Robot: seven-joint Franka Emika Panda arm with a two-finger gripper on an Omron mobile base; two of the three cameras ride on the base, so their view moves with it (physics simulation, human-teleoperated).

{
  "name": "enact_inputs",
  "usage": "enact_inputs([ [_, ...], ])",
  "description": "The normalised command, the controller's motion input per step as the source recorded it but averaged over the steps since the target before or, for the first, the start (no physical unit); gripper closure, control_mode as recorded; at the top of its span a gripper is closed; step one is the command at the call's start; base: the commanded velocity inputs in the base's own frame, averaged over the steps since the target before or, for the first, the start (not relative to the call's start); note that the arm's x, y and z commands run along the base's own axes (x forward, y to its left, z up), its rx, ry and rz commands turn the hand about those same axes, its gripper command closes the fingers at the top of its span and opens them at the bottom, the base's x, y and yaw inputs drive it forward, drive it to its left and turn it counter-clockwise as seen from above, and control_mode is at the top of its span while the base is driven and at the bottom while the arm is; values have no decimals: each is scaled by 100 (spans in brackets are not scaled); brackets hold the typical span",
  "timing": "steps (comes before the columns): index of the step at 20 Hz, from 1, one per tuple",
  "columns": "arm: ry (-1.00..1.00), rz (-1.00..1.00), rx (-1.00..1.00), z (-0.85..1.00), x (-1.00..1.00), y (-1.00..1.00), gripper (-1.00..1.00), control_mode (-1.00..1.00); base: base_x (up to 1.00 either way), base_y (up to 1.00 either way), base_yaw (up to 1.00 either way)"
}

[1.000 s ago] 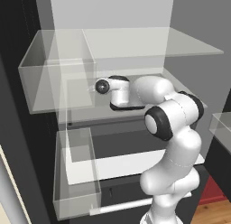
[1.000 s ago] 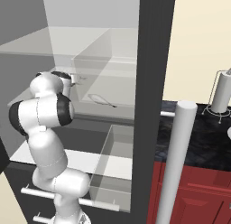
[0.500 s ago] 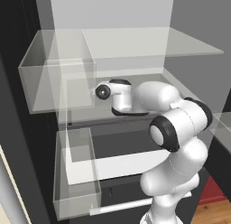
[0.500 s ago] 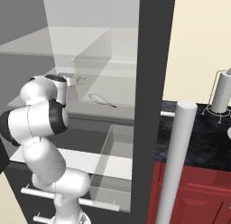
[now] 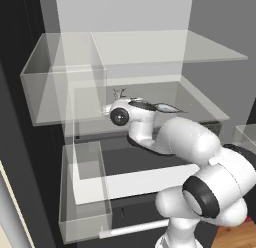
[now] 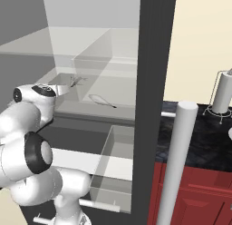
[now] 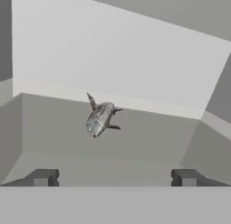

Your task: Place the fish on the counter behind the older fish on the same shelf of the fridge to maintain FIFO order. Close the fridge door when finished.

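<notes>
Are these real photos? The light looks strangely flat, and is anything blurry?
Hand view: the fish is soft-edged and casts no clear shadow on the shelf. Left base view: see-through bins overlap in pale layers, no glare. Right base view: the older fish is small but sharp, lighting even.

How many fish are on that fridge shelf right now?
2. The spiky dark fish lies toward the back of the shelf, free of the open gripper. The smooth silvery older fish lies nearer the front edge. The arm might hide more.
</notes>
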Motion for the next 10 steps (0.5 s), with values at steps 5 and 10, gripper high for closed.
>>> enact_inputs([
  [5,4,-9,0,81,-82,0,-100,-100,0,0,0],
  [10,9,-11,0,70,-89,0,-100,-100,0,0,0],
])
